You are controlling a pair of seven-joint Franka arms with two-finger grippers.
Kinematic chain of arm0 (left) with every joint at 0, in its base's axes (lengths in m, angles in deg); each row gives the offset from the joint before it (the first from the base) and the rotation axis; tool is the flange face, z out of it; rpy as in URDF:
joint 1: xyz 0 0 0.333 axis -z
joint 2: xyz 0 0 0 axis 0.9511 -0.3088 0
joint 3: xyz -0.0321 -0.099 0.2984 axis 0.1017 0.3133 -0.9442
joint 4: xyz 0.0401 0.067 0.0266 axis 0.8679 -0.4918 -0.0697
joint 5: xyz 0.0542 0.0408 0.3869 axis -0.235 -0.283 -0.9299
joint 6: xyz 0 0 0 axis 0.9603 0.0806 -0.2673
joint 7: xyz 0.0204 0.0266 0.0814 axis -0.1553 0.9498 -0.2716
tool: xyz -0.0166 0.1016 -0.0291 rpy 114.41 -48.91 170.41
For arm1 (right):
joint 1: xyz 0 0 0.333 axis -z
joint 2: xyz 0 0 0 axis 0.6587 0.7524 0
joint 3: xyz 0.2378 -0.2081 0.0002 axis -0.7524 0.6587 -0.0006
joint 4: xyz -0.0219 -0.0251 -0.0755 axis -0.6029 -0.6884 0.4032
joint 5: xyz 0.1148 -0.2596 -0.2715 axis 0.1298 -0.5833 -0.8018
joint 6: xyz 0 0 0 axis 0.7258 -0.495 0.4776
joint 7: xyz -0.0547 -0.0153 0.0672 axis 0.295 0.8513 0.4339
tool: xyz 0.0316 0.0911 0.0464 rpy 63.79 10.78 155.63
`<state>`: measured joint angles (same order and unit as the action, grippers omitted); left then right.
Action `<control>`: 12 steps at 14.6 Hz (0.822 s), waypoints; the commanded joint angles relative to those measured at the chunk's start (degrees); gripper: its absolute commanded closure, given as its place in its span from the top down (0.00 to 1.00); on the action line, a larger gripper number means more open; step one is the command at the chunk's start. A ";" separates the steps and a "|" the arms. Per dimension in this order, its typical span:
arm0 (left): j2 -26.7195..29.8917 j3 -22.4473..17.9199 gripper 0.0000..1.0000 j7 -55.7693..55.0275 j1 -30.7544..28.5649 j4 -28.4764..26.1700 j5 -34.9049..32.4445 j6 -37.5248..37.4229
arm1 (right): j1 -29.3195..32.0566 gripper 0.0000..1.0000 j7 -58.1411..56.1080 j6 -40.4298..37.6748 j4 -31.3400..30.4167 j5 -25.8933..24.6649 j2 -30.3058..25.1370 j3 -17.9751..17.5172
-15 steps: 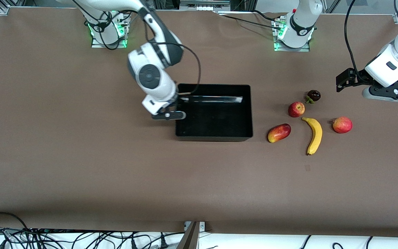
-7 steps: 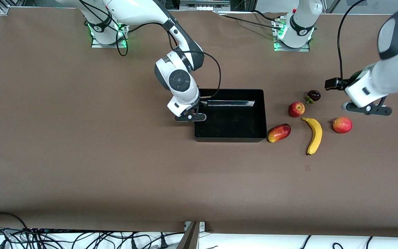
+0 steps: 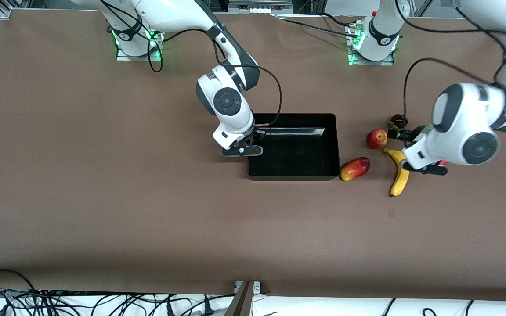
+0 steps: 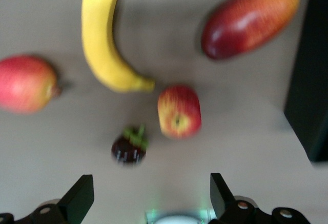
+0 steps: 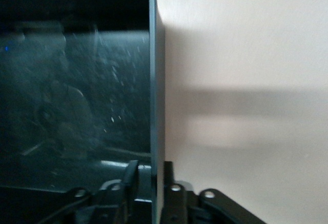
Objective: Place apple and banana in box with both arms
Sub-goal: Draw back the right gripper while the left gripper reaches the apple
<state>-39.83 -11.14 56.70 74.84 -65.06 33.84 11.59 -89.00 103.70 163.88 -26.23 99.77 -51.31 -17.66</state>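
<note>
Glossy black plastic, the box (image 3: pixel 319 169) lay on the brown table (image 3: pixel 103 197) and served as the landmark for everything else. Its end wall toward the right arm's end sat between the right gripper's (image 3: pixel 243 151) fingers, one inside the wall and one outside; in the right wrist view the jaws looked only slightly parted around that rim, and whether they pressed on it could not be told. Open table stretched wide from that wall toward the right arm's end, and also nearer the front camera than the box.

At the box's other end wall, toward the left arm's end, the oval red-and-yellow fruit (image 3: pixel 355 168) lay just beside the corner nearer the camera. The apple (image 3: pixel 376 138) sat a little past it, clear of the wall, with the dark small fruit (image 3: pixel 398 120) near it. The banana (image 3: pixel 399 173) lay farther from the box than the apple, with the round red-orange fruit (image 4: pixel 25 83) farther still, mostly hidden in the front view.

The left gripper (image 4: pixel 148 201) hung over this cluster, fingers spread wide, holding nothing.

Since a second ago the box had slid toward the fruits, closing the gap to the oval fruit, and the left arm had swung in over them from the table's end.
</note>
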 commanded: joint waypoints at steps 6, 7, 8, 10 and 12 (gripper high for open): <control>3.11 0.51 1.00 -1.07 0.25 -22.48 -0.80 28.73 | 0.51 1.00 -11.73 -18.86 -0.35 0.91 -15.96 19.26; 2.93 0.51 1.00 -1.16 0.34 -23.80 -0.72 30.85 | 0.51 1.00 -16.28 -21.68 -0.53 1.00 -18.24 21.98; 2.76 0.94 1.00 -1.51 0.25 -24.34 -0.45 31.57 | 0.51 1.00 -20.50 -25.01 -0.96 1.09 -20.27 24.79; 2.67 1.29 1.00 -2.04 0.25 -24.70 -0.36 31.58 | 0.51 1.00 -26.06 -31.34 -1.05 1.18 -23.44 29.54; 2.67 1.65 1.00 -2.30 0.16 -24.70 -0.36 31.49 | 0.51 1.00 -28.01 -34.88 -2.01 0.57 -26.69 32.98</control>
<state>-39.14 -9.91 55.40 75.07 -87.89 33.84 42.26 -87.80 78.35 131.50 -25.42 99.81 -73.92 12.80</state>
